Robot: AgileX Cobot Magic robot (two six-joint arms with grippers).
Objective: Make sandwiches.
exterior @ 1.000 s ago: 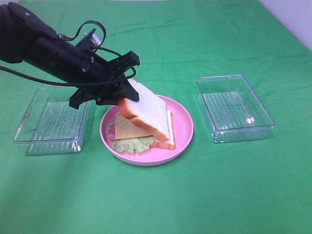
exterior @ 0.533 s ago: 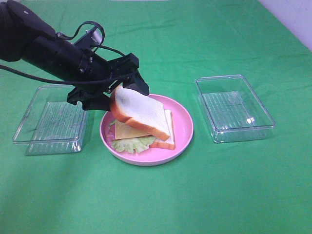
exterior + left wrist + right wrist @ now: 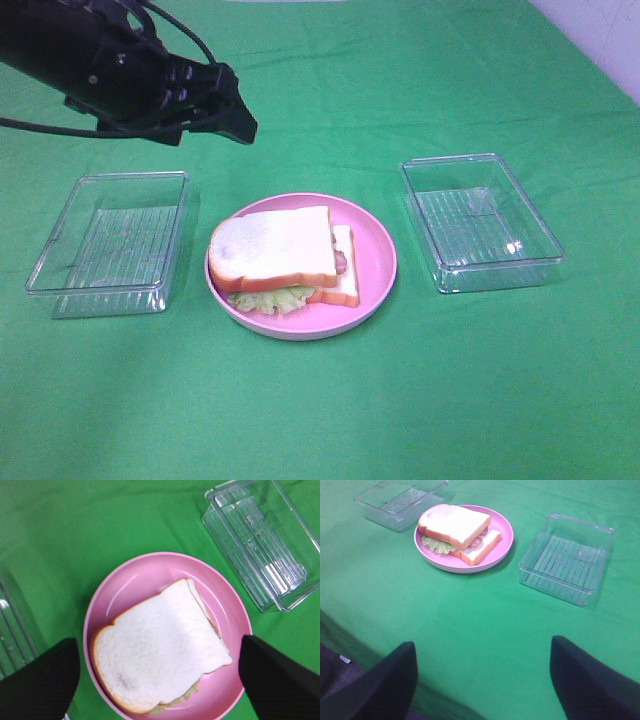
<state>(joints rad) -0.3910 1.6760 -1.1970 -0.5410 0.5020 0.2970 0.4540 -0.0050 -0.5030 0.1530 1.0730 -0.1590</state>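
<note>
A finished toy sandwich (image 3: 283, 258) of two white bread slices with orange-brown crusts sits on a round pink plate (image 3: 375, 262) at the middle of a green cloth-covered table (image 3: 330, 400), the top slice lying skewed across the lower one so that a corner of the bottom slice shows on the side toward the right-hand box. Pale green lettuce (image 3: 262, 298) frills out beneath the front edge, and a sliver of reddish-pink bacon (image 3: 341, 261) peeks from the gap between the slices; the cheese cannot be seen. The black left gripper (image 3: 160, 672) hangs above the plate with its jaws spread wide and nothing between them, clear of the bread, a stance that suits a slice set down and let go. The right gripper (image 3: 482, 680) waits well back at the near edge of the table, its jaws likewise parted and empty. Two clear rectangular plastic boxes, one left of the plate (image 3: 108, 243) and one right of it (image 3: 481, 220), appear empty, suggesting their fillings are all used and the stack is complete.
</note>
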